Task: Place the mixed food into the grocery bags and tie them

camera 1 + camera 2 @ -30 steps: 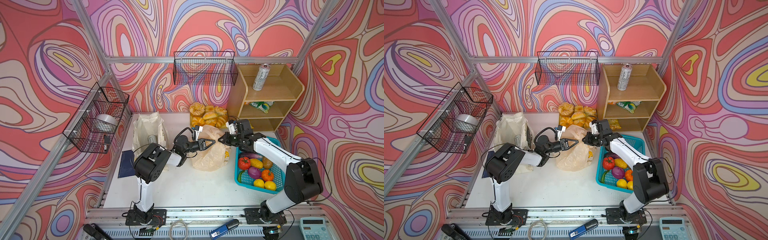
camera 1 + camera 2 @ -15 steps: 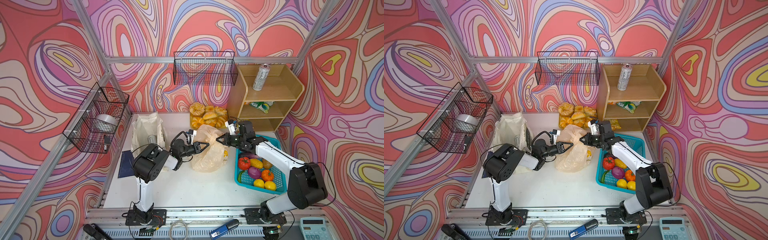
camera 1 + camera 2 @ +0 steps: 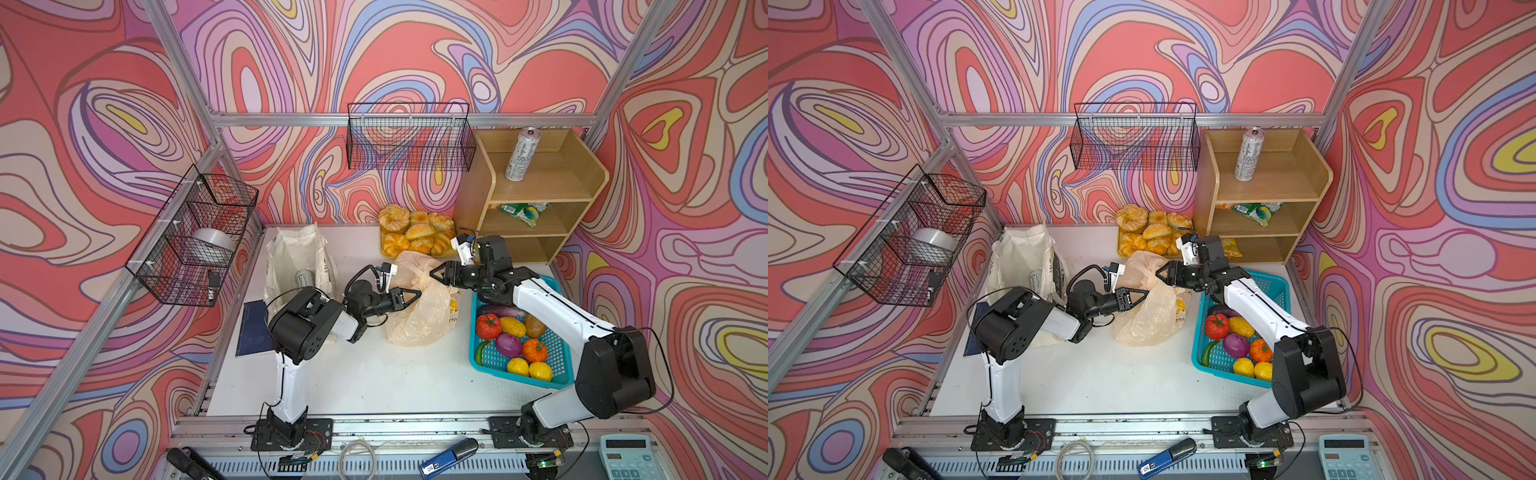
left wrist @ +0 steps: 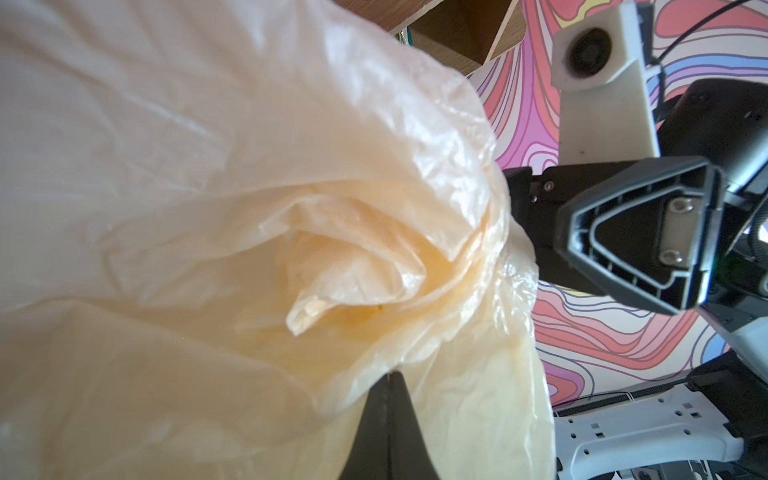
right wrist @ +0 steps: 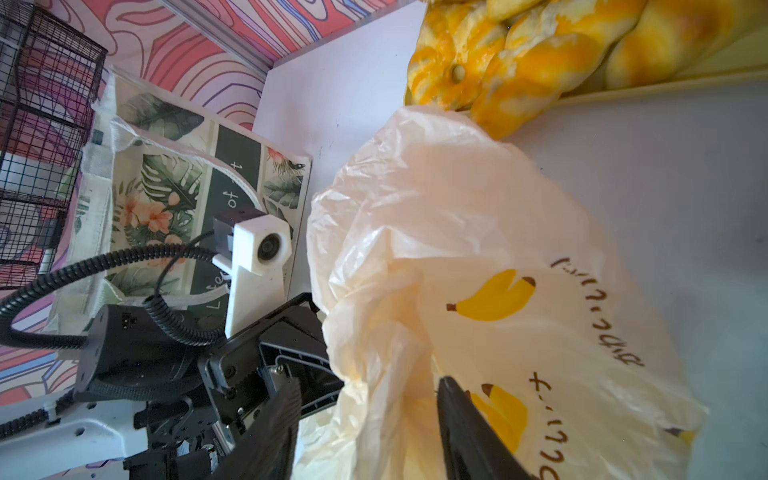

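Left tool [image 3: 415, 294]: we see it closed, fingers pressed flat together. The plastic bag [image 3: 419, 320] has its film gathered over the tip, and we read that as a pinch on the film.
Right tool [image 5: 370, 384]: its fingers [image 5: 465, 424] stand apart with a bunched fold of the bag between them. We see neither finger pressing the film.
Tools to each other: they face tip to tip across the top of the bag, near but apart.
Plastic bag: it sits on the surface [image 3: 374, 374] between the two tools, slumped below both tips. It is cream with banana prints on the side towards the right tool, and its mouth is crumpled and twisted. We cannot tell what is inside.
Tote [image 3: 291, 257]: it stands open behind the left tool, beside that arm's elbow. A second can [image 3: 302, 277] lies inside.
Can [image 3: 521, 153]: it stands upright on top of the shelf [image 3: 552, 183], well beyond the right tool's wrist.
Packet [image 3: 524, 210]: it lies on the shelf's middle level, also behind the right tool.
Lemons [image 3: 540, 371]: there are two at the near edge of the basket [image 3: 492, 359], under the right arm and well back from its tool.
Rolls [image 3: 415, 232]: they are heaped just past the bag, close beside the right tool.
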You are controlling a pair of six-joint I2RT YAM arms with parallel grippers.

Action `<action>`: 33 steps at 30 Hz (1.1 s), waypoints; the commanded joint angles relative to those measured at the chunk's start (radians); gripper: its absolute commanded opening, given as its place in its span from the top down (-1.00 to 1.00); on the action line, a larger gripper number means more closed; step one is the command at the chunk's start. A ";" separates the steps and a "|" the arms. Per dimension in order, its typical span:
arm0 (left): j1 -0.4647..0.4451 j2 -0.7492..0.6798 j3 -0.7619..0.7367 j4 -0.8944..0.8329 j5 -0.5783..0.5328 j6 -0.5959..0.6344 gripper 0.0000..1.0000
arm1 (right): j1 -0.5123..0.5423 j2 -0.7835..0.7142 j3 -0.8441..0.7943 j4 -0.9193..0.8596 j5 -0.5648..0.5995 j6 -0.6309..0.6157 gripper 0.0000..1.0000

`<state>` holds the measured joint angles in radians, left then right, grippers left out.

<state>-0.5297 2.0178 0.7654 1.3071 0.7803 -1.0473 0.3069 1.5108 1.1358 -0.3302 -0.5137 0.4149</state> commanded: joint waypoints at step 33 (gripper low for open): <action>0.007 0.009 -0.033 0.055 -0.024 0.032 1.00 | 0.010 0.142 0.087 0.060 -0.244 -0.017 1.00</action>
<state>-0.5297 2.0178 0.7670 1.3025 0.7788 -1.0302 0.3538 1.7126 1.2537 -0.3573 -0.6563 0.3721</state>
